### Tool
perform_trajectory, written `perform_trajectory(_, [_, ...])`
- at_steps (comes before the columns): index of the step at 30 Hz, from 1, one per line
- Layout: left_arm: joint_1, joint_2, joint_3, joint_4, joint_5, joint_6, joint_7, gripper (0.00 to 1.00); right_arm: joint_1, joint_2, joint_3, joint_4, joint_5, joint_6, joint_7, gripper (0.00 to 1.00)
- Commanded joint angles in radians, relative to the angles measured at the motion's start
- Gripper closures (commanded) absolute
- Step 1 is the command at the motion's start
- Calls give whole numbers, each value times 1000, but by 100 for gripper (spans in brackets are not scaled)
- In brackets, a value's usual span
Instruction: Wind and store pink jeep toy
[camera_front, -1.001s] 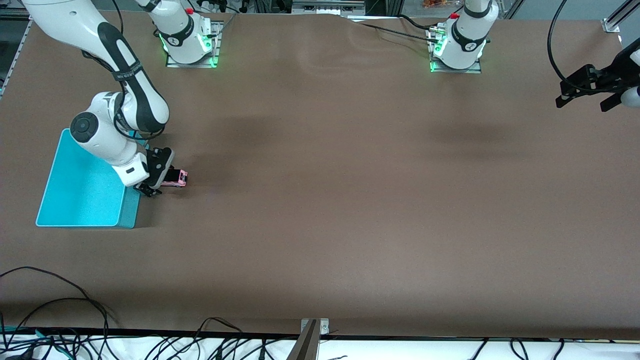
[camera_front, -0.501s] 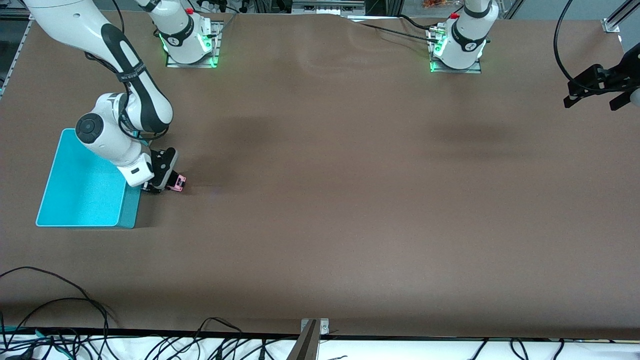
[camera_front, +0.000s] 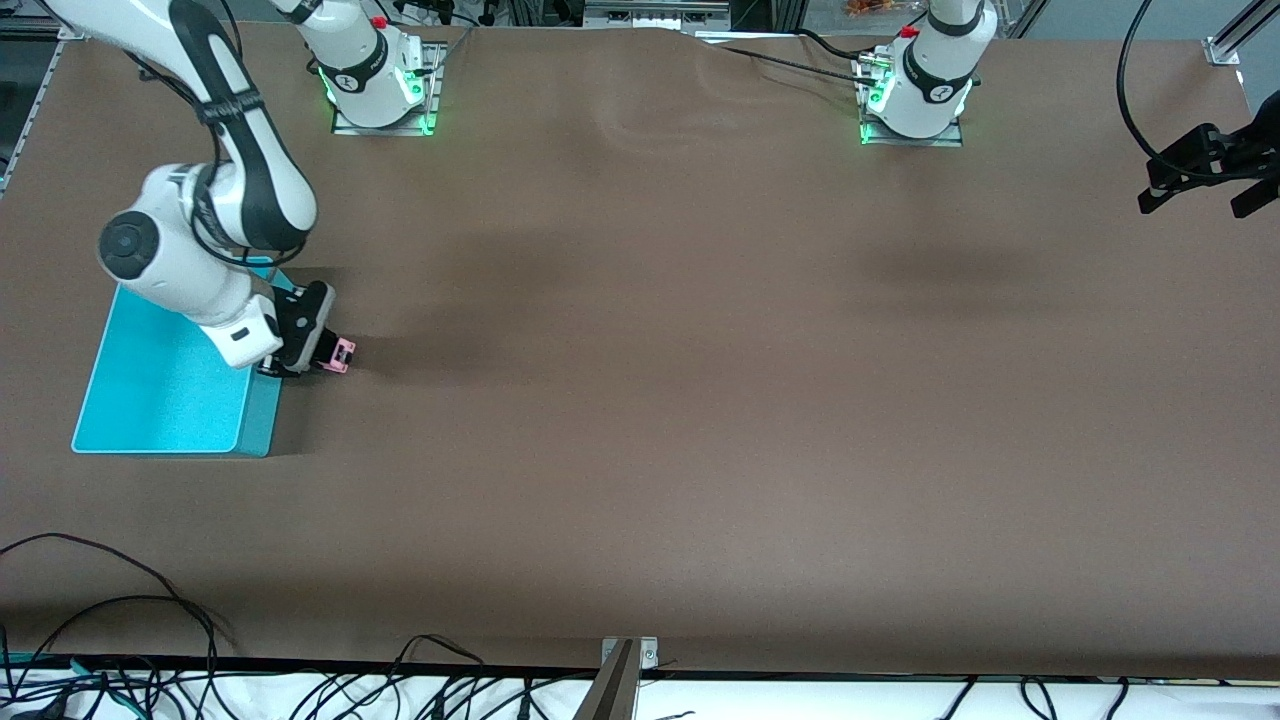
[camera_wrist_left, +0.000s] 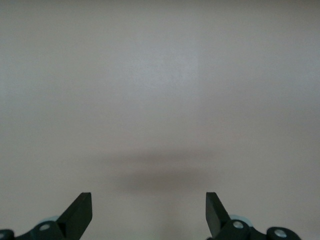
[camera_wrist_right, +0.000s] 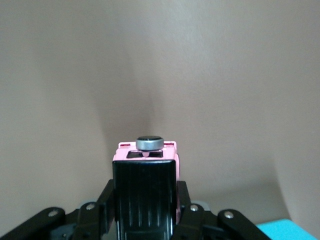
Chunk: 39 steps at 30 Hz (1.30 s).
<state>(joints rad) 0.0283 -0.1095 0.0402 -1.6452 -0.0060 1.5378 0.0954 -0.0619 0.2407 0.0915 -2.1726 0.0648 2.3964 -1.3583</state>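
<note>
The right gripper (camera_front: 322, 362) is clamping its jaws on the pink jeep toy (camera_front: 341, 354), just beside the turquoise bin (camera_front: 160, 400), toward the right arm's end of the table; winding probably needs wheels pressed down and dragged straight; the left gripper (camera_front: 1205, 180) is waiting, jaws wide and empty.

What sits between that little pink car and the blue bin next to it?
Only the right gripper, shut on the pink jeep toy; its fingers fill the narrow gap to the turquoise bin in the front view. Nothing else lies there.
</note>
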Motion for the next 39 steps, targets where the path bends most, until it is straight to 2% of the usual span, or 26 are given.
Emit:
perform_trajectory(1, [4,14,-3,35,21,-24,-10,0,-4,-72,-24,62,21,-180,-82,93])
perform_trajectory(9, [4,14,-2,35,21,-24,-8,0,-4,-118,-96,68,21,-240,-191,93])
perform_trajectory(18, [4,16,-2,33,21,-24,-8,0,-4,-113,-179,71,24,-246,-344,93])
perform_trajectory(31, [4,16,-2,33,21,-24,-8,0,-7,-77,-240,51,24,-234,-452,93])
perform_trajectory(39, [4,16,-2,35,21,-24,-8,0,-7,-70,-263,-9,24,-149,-487,93])
